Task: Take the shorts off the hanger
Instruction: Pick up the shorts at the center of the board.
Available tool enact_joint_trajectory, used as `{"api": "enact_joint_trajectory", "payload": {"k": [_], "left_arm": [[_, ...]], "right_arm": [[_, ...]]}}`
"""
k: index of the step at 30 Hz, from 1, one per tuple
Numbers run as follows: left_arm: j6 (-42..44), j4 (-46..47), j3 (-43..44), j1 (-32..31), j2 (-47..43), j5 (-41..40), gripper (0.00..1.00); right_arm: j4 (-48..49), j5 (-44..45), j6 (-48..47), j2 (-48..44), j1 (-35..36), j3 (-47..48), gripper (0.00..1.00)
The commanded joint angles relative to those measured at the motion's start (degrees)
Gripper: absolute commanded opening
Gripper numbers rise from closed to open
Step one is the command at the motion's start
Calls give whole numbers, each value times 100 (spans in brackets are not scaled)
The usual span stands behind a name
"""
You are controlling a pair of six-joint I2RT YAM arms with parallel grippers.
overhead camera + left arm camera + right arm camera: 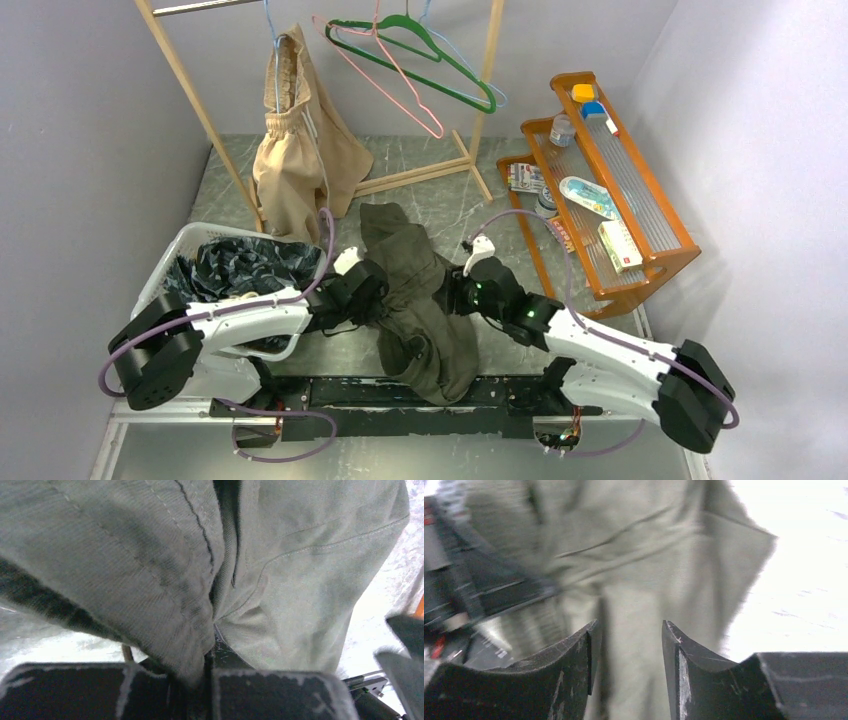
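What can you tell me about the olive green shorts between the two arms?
The olive green shorts are twill-like cloth with stitched seams, crumpled lengthwise, their near end lying over the black base rail. The left gripper is shut on a fold; the right gripper stands open at their other side.

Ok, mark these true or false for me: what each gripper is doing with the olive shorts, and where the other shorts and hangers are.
1. The left gripper is shut on the olive shorts. True.
2. The right gripper is clamped on them too. False: its fingers stand apart, with the fabric beyond them.
3. The beige shorts hang on the rack. True.
4. The dark patterned shorts lie on the orange shelf. False: they are in the white basket.
5. The green hanger carries shorts. False: it is bare.
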Motion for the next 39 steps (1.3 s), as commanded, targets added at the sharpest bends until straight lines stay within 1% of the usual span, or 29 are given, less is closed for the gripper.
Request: {"api": "enact_joint_trajectory", "payload": {"k": [1,4,7,8,11,12,13,15,17,20,22,23,25,27,29,31,34,36,39], "left_arm": [[373,-571,280,-26,-201,-488,7],[474,-549,297,-23,-280,-477,7],[518,-509,320,-25,-286,-405,7],[530,-509,335,-26,-274,-377,7],[536,-478,333,-25,-262,-316,7],[547,-446,322,-26,-262,-309,7],[558,-400,315,-26,-277,-287,7],[575,-278,315,-21,-331,-274,9],[630,-57,298,-19,-411,-236,13],[661,290,301,-12,-457,-187,23],[633,419,354,34,-407,-159,31],[629,473,384,86,-369,-115,33],[662,679,435,194,-286,17,41],[746,1017,437,300,-155,245,46],[888,1351,527,364,69,480,50],[1069,1543,714,362,351,765,55],[1329,1694,1006,321,786,1187,61],[1486,1761,1120,302,1036,1487,64],[1695,1698,1227,261,1392,1865,65]], "right_arm": [[-894,1333,143,843,-487,478,53],[-740,818,26,1583,-833,777,61],[-596,755,77,2001,-1015,970,68],[-475,648,23,2064,-1058,990,69],[-43,-164,-326,2280,-1166,1027,69],[1,-363,-361,2356,-1165,1067,66],[90,-601,-393,2416,-1169,1043,61],[376,-1218,-447,2500,-1163,881,48],[756,-1846,-325,2550,-1160,616,31],[1539,-2700,63,2574,-1156,45,12],[2150,-3202,425,2531,-1121,-392,4],[2459,-3391,611,2486,-1083,-600,2],[3081,-3656,970,2336,-916,-1027,1],[3494,-3644,1271,2126,-752,-1372,3],[3657,-3468,1453,1883,-666,-1608,5],[3509,-3247,1453,1742,-659,-1708,7],[3113,-2873,1398,1614,-659,-1631,10],[3073,-2596,1531,1515,-660,-1666,12],[3154,-2250,1774,1381,-668,-1760,16]]}}
